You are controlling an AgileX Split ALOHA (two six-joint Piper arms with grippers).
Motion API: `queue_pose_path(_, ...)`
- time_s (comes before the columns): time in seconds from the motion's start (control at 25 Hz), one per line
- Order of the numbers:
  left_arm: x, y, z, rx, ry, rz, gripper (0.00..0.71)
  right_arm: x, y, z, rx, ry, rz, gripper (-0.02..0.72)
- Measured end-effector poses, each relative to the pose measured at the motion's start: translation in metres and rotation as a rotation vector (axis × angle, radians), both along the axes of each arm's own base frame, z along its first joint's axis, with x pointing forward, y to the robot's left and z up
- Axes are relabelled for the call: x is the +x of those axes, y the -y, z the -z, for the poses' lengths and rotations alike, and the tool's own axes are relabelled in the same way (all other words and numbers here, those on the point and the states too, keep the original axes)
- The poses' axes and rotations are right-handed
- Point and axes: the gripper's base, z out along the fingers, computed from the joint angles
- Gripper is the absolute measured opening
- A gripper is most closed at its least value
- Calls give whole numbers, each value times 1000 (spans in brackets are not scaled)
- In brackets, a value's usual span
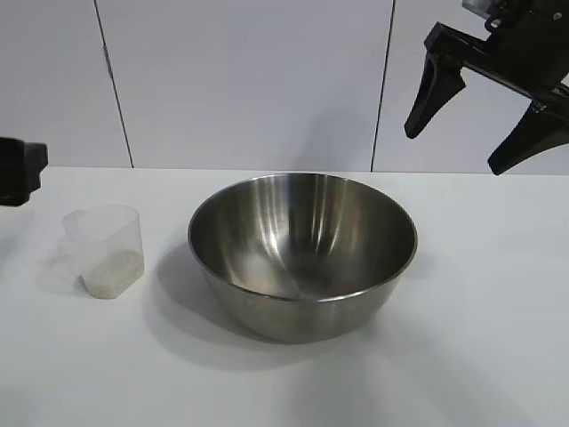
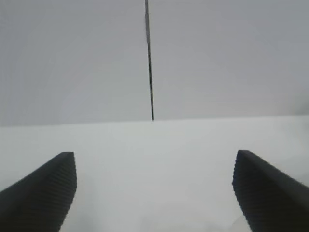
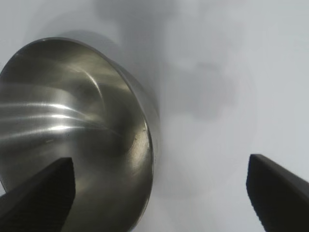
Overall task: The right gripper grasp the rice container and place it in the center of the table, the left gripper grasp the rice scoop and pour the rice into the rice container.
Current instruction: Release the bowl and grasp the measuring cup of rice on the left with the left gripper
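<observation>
The rice container [image 1: 302,253], a large shiny steel bowl, stands empty at the middle of the white table [image 1: 480,356]. The rice scoop [image 1: 105,249], a small clear plastic cup, stands to its left with a low heap of rice [image 1: 111,271] inside. My right gripper [image 1: 453,147] hangs open and empty high above the table, up and to the right of the bowl. Its wrist view looks down on the bowl's rim [image 3: 145,140] between the spread fingers. My left gripper [image 2: 154,188] is open and empty over bare table. Its arm [image 1: 18,169] shows at the far left edge.
White wall panels with dark vertical seams [image 1: 114,89] stand behind the table. Bare tabletop lies in front of and to the right of the bowl.
</observation>
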Motion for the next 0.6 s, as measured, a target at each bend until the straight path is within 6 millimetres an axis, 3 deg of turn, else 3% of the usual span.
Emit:
queue_pose_path(0.36, -4, -22, 47, 128, -177, 53, 630, 0, 0, 0, -1, 0, 0, 661)
queue_pose_path(0.6, -2, -20, 60, 157, -210, 106, 629, 0, 1, 0, -7, 0, -2, 661)
